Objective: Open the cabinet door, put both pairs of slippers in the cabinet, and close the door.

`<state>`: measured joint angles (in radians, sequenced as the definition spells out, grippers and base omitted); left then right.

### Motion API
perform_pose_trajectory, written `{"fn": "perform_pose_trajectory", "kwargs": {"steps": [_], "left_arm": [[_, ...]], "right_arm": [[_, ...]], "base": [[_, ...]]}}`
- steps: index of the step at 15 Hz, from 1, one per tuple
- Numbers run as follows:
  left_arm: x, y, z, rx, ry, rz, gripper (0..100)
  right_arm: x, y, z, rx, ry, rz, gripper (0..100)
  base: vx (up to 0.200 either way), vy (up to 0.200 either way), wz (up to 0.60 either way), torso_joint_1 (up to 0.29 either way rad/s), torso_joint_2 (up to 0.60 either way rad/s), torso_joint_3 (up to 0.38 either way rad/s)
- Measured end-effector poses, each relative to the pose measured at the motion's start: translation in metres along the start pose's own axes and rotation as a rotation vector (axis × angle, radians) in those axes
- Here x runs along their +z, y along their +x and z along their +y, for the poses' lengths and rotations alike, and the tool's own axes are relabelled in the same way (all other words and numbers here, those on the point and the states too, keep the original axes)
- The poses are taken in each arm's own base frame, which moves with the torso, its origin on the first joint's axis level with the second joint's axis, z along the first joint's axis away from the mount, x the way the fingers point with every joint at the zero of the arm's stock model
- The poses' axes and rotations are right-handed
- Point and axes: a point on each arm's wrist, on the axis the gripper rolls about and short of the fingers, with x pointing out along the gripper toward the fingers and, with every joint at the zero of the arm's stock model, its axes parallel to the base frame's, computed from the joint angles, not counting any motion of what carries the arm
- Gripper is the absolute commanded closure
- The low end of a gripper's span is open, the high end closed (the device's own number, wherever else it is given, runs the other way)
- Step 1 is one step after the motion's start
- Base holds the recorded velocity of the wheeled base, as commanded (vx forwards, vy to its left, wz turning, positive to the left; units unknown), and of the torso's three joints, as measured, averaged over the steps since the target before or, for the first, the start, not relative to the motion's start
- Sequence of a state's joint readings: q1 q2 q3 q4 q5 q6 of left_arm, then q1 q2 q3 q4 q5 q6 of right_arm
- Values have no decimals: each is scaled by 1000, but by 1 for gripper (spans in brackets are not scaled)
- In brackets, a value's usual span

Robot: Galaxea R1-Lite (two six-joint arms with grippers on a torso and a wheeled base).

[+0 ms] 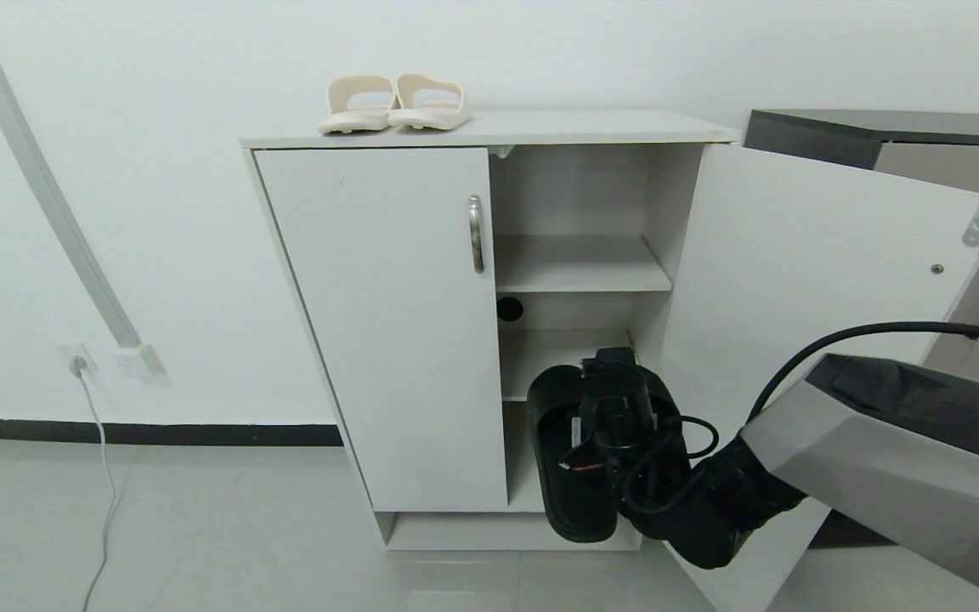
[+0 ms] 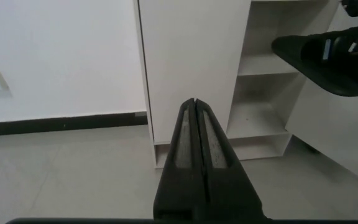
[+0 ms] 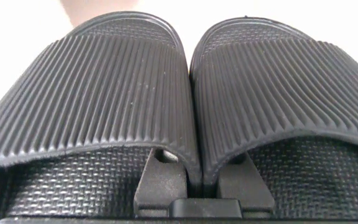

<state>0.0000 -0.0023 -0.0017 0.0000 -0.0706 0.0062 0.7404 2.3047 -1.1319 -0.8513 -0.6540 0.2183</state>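
- left jaws: pressed fully together with nothing in them, sitting low out in front of the white two-door wooden cabinet (image 1: 489,129), which is at their 12 o'clock.
- pair of cream open-toe rubber slippers (image 1: 393,104): side by side on the cabinet's top, around 11 o'clock from the open compartment. Looks untouched, so I'd say that half of the job is still to do.
- left cabinet door with the metal bar handle (image 1: 387,323): shut.
- bare white shelves (image 1: 579,263) in the open half: nothing on the ones I can see, so no slippers are stored yet.
- pair of black ribbed rubber slippers (image 1: 566,459): hanging at the mouth of the open half, about 6 o'clock from the upper shelf. As far as I can tell they aren't resting on any shelf.
- right jaws: clamped on both black slippers at once, pinching their inner edges together.
- right cabinet door (image 1: 795,280): swung wide open at 3 o'clock, so the opening step is done. Still left: set the black pair down, fetch the cream pair, close up.
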Motion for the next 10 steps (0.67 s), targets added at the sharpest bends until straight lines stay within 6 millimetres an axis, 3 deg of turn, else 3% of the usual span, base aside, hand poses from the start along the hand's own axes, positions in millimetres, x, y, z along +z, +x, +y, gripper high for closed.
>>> {"fn": "perform_pose_trajectory", "kwargs": {"steps": [10], "left_arm": [[0,0,0,0,1,0,100]], "right_arm": [[-38,24,9,-12,-23,49,100]], "base": [[0,0,0,0,1,-22]]}}
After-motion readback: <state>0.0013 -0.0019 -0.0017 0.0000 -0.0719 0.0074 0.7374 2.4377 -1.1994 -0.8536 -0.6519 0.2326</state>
